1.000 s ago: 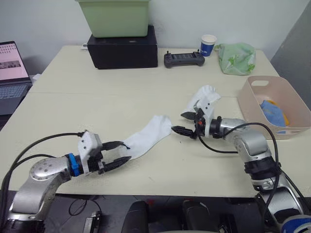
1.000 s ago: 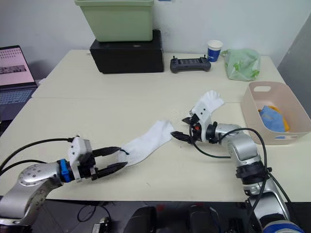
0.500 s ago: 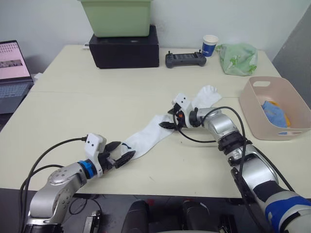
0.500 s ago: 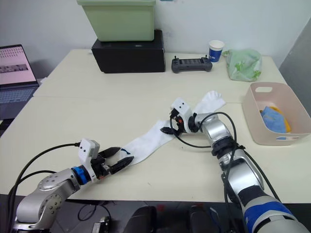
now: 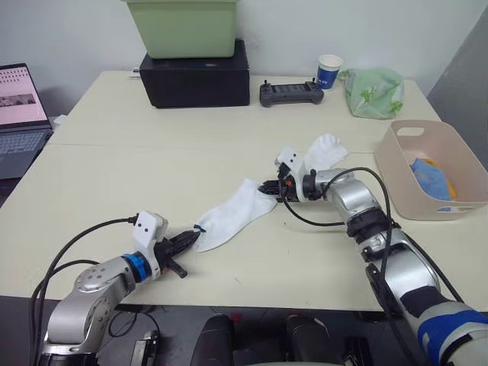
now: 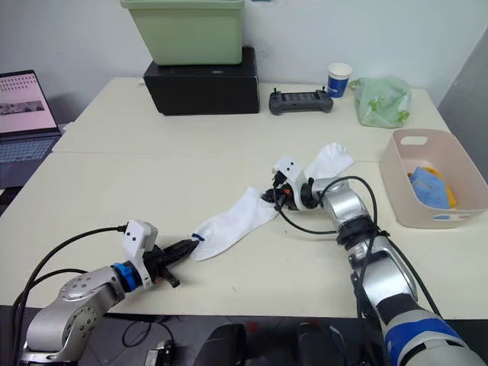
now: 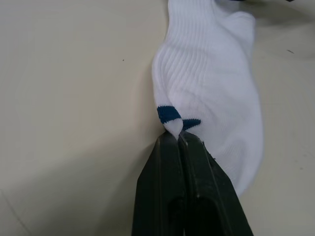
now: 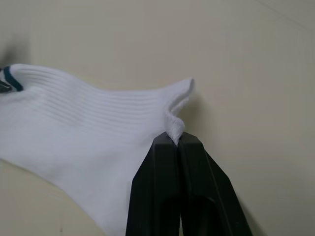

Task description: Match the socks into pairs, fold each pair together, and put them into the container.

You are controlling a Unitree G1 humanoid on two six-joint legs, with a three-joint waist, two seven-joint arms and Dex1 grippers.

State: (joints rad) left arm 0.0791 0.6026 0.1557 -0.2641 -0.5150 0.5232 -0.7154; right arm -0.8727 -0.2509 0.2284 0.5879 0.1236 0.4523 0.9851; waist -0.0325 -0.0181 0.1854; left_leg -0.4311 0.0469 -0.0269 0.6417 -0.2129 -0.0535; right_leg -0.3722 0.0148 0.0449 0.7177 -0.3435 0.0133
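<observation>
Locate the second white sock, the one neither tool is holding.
In the left eye view the loose white sock lies right of centre on the table, just behind the right tool, between it and the pale pink basin.

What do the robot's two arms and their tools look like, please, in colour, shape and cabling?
Both arms are rounded silver-grey metal segments with black joints and loose black cables looping alongside. Each wrist carries a small white box. The left tool and right tool each have two slim black tapering fingers. A blue ring sits behind the left wrist, and a blue band shows near the right shoulder.
</observation>
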